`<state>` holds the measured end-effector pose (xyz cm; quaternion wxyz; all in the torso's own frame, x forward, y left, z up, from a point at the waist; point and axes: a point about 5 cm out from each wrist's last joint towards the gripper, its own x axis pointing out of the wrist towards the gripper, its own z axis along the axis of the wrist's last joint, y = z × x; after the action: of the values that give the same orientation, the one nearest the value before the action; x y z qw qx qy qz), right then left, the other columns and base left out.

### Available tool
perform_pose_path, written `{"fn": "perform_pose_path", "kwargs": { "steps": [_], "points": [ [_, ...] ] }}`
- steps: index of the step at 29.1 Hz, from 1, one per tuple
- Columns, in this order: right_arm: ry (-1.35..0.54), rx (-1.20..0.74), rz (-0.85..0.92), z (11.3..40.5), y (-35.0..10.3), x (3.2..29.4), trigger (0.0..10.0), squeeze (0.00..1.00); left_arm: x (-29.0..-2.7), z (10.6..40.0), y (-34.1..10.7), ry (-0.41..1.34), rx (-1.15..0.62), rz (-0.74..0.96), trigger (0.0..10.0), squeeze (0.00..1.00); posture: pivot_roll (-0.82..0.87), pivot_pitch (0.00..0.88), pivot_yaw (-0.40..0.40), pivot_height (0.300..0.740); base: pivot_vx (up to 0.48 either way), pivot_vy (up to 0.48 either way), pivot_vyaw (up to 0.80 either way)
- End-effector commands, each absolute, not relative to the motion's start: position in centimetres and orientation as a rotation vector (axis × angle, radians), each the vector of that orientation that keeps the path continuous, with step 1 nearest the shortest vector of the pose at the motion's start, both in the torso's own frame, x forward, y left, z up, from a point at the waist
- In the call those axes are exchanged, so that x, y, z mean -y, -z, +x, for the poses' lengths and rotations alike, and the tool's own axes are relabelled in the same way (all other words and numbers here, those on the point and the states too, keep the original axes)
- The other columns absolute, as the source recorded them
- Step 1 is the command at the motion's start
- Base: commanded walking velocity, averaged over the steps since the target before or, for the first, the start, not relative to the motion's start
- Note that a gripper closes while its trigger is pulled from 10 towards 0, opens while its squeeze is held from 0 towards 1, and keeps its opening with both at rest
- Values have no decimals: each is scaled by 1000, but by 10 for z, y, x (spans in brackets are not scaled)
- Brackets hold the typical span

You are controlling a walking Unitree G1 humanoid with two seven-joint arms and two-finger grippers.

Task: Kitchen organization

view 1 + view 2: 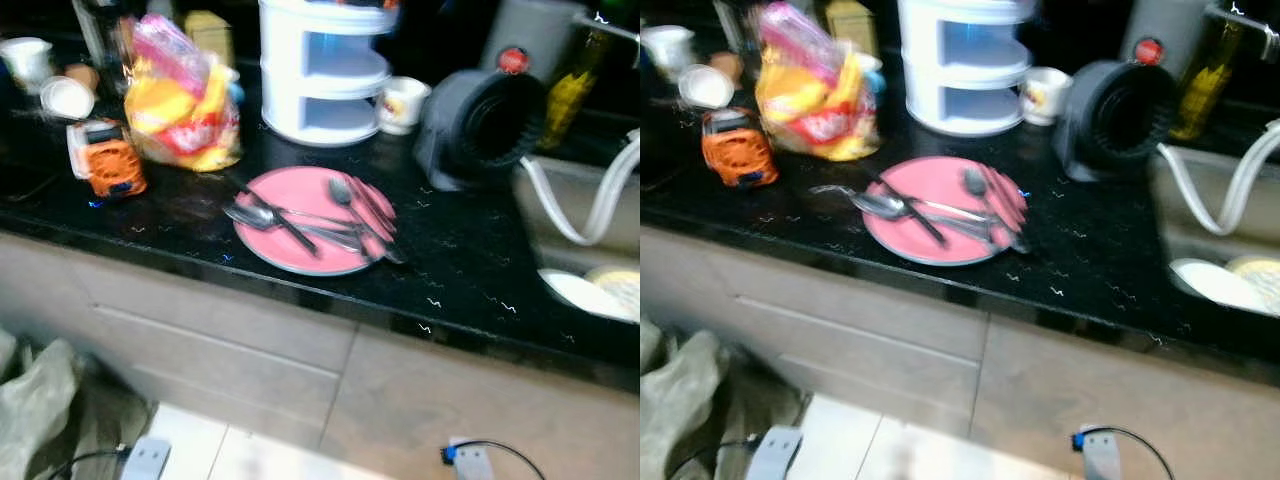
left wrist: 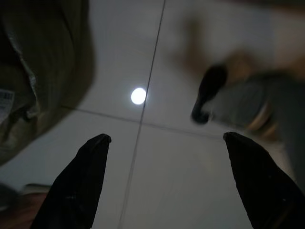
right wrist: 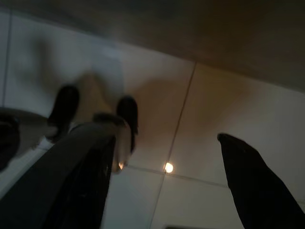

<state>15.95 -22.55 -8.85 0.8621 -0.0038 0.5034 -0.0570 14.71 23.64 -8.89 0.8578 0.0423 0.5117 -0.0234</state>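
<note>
A pink plate (image 1: 305, 222) lies near the front edge of the black counter (image 1: 460, 280), holding several spoons and forks (image 1: 300, 228). Behind it stands a white tiered organizer (image 1: 322, 70) with a white mug (image 1: 402, 103) beside it. Both arms hang low over the pale floor tiles. In the left wrist view my left gripper (image 2: 167, 137) is open with nothing between its fingers (image 2: 81, 181). My right gripper (image 3: 167, 133) is open too, its fingers (image 3: 248, 181) wide apart above the tiles.
A yellow snack bag (image 1: 185, 100) and an orange gadget (image 1: 110, 160) sit at the counter's left. A grey round appliance (image 1: 480, 125), an oil bottle (image 1: 572, 90) and a sink (image 1: 590, 290) with plates are at the right. Beige drawers (image 1: 220, 350) front the counter; a bag (image 1: 35, 405) slumps on the floor.
</note>
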Motion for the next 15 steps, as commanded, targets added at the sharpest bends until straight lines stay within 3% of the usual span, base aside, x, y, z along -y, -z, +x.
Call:
{"fn": "perform_pose_path", "kwargs": {
  "steps": [1,3,12,15],
  "points": [
    [112,-1027,1,167,85,226,10000,0,-240,136,92,39,-1111,102,10000,0,149,78,-32,740,0,0,656],
    [112,-1027,1,167,85,226,10000,0,-240,136,92,39,-1111,102,10000,0,149,78,-32,740,0,0,656],
    [-50,-873,27,207,65,213,10000,0,-250,145,86,-17,-1072,80,10000,0,141,90,-21,740,0,0,0],
    [-97,-854,12,213,62,209,10000,0,-252,147,85,-15,-1078,88,10000,0,135,87,-16,740,0,-469,0]
  ]
}}
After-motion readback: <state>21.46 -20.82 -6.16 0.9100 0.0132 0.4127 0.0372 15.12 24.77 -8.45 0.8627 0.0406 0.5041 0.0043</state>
